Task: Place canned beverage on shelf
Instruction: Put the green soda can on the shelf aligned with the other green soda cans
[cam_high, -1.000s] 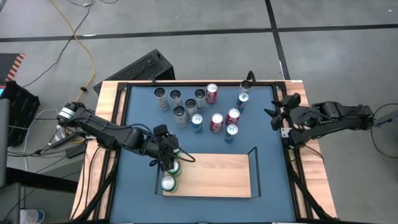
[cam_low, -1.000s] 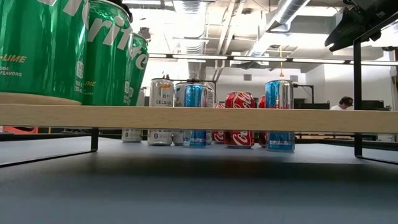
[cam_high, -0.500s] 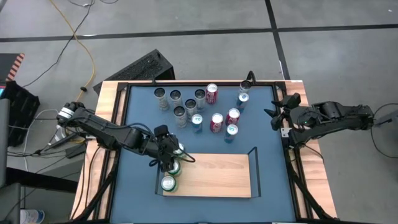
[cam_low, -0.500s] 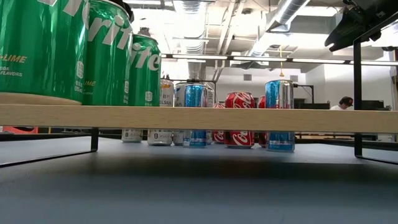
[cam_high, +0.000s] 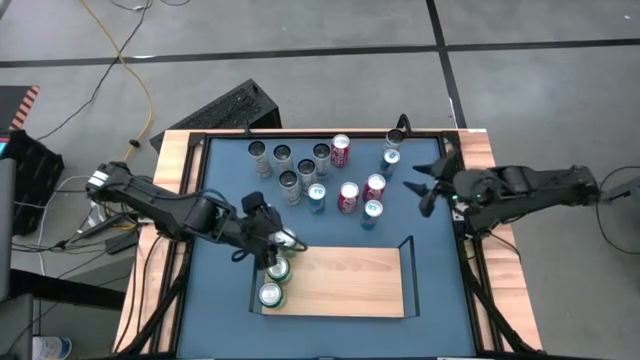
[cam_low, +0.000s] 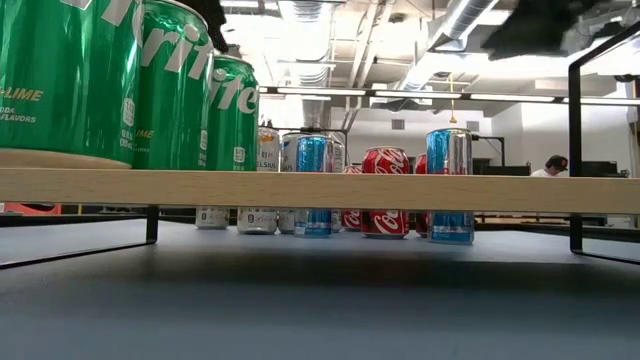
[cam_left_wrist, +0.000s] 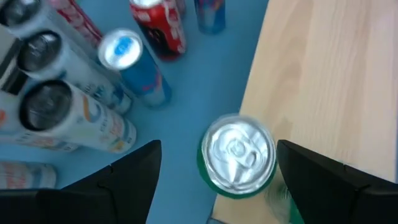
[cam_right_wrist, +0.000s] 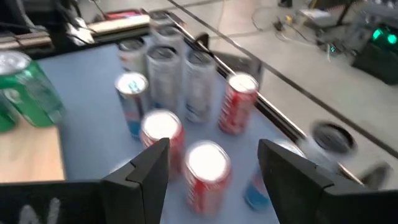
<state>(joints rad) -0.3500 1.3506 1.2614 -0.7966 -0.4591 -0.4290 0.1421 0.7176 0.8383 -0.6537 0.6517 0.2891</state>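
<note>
Green cans (cam_high: 274, 281) with white lettering on a pale wood shelf (cam_high: 345, 282), black-railed. Red (cam_high: 348, 197), blue (cam_high: 317, 197) and silver cans (cam_high: 283, 155) on a blue tabletop (cam_high: 437, 270).

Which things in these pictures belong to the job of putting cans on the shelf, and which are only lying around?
Belong to the job:
- shelf
- three green cans on its left end
- red, blue and silver cans waiting on the blue table
- left gripper, open above the green cans
- right gripper, open near the cans

Lying around:
- black wedge-shaped box behind the table
- yellow cable on the floor
</note>
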